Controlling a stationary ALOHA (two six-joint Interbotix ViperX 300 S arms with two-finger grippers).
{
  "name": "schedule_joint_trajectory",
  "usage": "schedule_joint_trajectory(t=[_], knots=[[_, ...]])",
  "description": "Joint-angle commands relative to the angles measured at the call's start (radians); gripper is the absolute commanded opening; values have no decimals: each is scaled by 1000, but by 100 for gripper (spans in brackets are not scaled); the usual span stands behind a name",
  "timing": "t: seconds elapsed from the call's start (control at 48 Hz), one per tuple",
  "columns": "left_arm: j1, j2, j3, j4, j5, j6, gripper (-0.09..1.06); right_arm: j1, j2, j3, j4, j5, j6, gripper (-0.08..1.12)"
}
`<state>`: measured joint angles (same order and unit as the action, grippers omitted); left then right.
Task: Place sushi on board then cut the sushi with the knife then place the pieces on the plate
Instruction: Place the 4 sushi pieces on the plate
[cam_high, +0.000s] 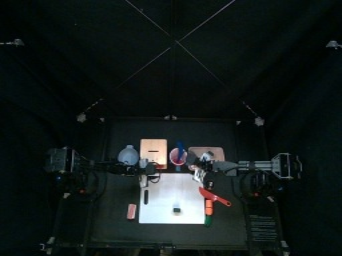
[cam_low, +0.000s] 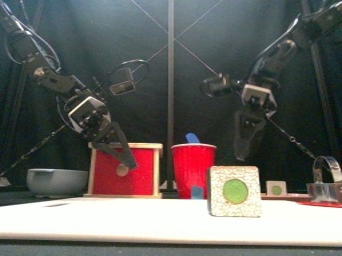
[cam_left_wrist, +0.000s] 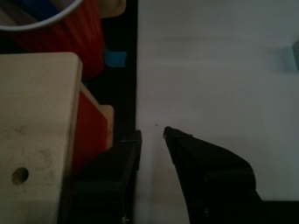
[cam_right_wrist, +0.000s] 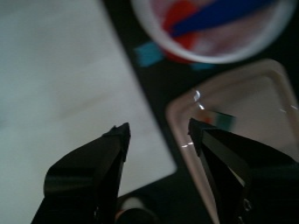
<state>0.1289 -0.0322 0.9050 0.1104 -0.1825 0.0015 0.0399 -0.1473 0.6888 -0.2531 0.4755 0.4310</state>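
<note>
Now, sushi: set upright near the front edge of the board; judged light, stiff, separable.
Hold: best taken across its flat sides.
Left jaws: narrowly parted, empty.
Right jaws: parted wider, empty.

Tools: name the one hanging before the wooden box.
The left tool, low across the wooden box; the right tool hangs right of the red cup.
</note>
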Motion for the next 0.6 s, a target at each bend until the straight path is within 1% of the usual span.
schedule_joint_trajectory(t=[0.021,0.125,0.25,0.375,0.604], knots=[[-2,-8,-17,-8,-3,0,70,87,20,-54,8,-51,5,89],[-2,-8,-17,-11,-2,0,70,135,63,-80,44,-91,5,89],[-2,-6,-14,-23,5,-2,70,173,126,-120,132,-97,3,89],[-2,-6,-15,-32,15,0,70,202,167,-153,195,-100,2,89],[0,-5,-17,-32,17,3,70,238,218,-210,250,-104,0,89]])
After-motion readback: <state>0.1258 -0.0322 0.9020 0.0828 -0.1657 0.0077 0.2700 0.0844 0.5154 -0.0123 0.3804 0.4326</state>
